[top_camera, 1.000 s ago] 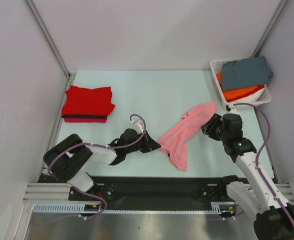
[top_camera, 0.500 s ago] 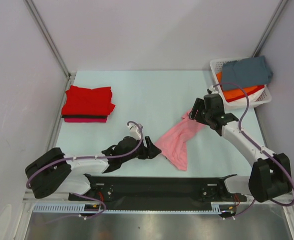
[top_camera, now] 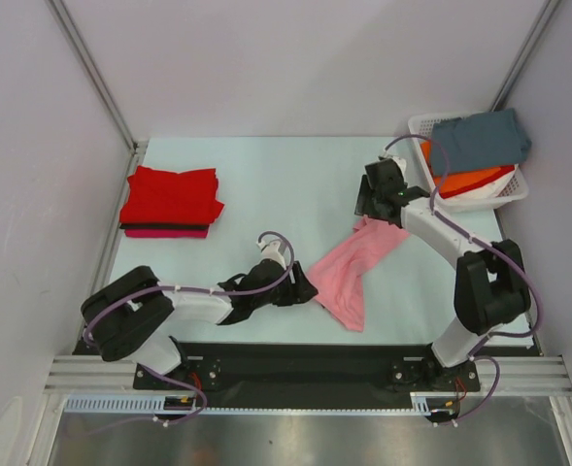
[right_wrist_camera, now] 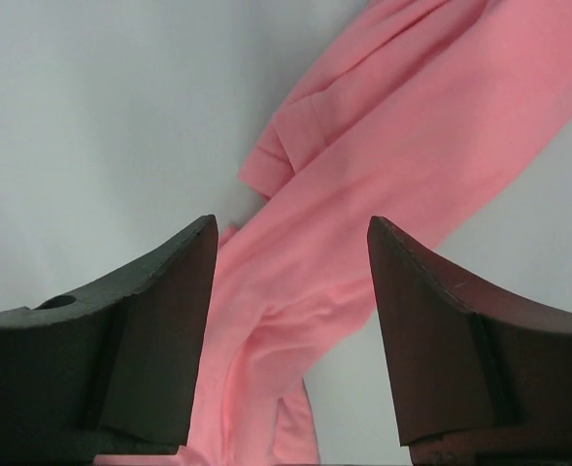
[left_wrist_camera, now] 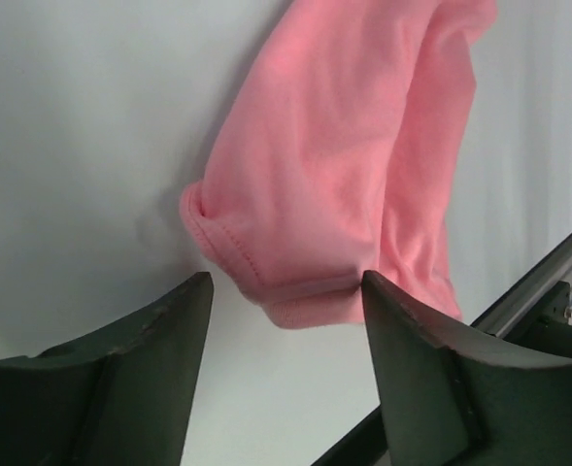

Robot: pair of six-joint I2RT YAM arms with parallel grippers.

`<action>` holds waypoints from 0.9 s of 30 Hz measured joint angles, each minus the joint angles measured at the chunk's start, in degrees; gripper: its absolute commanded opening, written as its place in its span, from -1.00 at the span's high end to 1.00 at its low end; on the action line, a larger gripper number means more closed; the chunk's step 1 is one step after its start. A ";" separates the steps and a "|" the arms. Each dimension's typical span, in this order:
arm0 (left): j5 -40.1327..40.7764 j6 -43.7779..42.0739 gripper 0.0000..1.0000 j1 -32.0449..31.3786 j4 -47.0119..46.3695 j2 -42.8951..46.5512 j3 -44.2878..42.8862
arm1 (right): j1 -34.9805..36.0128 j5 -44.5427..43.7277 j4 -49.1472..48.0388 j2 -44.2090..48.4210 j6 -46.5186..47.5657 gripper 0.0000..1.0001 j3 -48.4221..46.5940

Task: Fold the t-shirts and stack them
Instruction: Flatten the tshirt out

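Left wrist view: left gripper (left_wrist_camera: 286,286) jaws apart, empty, pink t-shirt (left_wrist_camera: 334,165) hem at twelve o'clock; right gripper (right_wrist_camera: 290,233) also apart, gripping nothing.

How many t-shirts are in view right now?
At least 7 can be told apart: the pink shirt lies crumpled mid-table. The red shirt is folded on the black and magenta shirts at far left. The grey-blue shirt lies over the orange and red shirts in the basket. Either pile may hide more.

Plain pink t-shirt (top_camera: 350,272); red t-shirts (top_camera: 172,197); white slotted basket (top_camera: 418,136)
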State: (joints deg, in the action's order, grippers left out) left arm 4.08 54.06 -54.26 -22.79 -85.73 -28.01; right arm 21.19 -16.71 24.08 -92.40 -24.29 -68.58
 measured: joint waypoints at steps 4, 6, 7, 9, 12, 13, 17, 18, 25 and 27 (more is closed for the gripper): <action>1.51 1.07 0.20 0.02 -0.20 -1.55 -0.98 | 1.36 -2.95 1.44 -5.14 0.94 -0.33 -4.00; 2.54 1.29 0.39 0.02 -0.24 -1.62 -1.38 | 1.81 -4.20 2.21 -7.45 1.29 -0.32 -5.62; 3.30 1.31 0.57 0.02 -0.20 -1.62 -1.55 | 2.10 -4.98 2.60 -8.63 1.53 -0.29 -6.45; 3.87 1.38 0.84 0.04 -0.20 -1.60 -1.70 | 2.47 -6.25 3.08 -10.47 2.03 -0.27 -7.67; 4.68 0.98 0.99 0.02 -0.17 -1.57 -1.75 | 3.02 -8.63 4.76 -13.51 2.49 -0.25 -9.68; 4.81 0.87 0.99 0.04 -0.20 -1.57 -1.75 | 3.10 -9.18 4.90 -14.16 2.56 -0.24 -9.99; 4.76 0.52 0.99 0.02 -0.20 -1.25 -1.75 | 3.26 -10.99 5.44 -16.90 2.80 -0.12 -11.04; 4.76 0.37 0.99 0.02 -0.24 -1.11 -1.75 | 3.34 -11.26 5.75 -17.79 2.80 -0.12 -11.82; 4.61 -0.15 0.99 0.02 -0.39 0.98 -1.62 | 3.45 -12.11 5.73 -21.42 3.30 -0.05 -15.17; 4.66 -0.22 0.99 0.02 -0.57 1.99 -1.33 | 3.48 -12.48 5.68 -22.56 3.52 0.10 -16.11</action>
State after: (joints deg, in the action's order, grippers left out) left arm 8.73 53.84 -54.24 -23.35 -83.74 -29.34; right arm 24.67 -29.19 29.76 -114.96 -20.78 -84.68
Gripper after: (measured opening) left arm 0.025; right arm 0.508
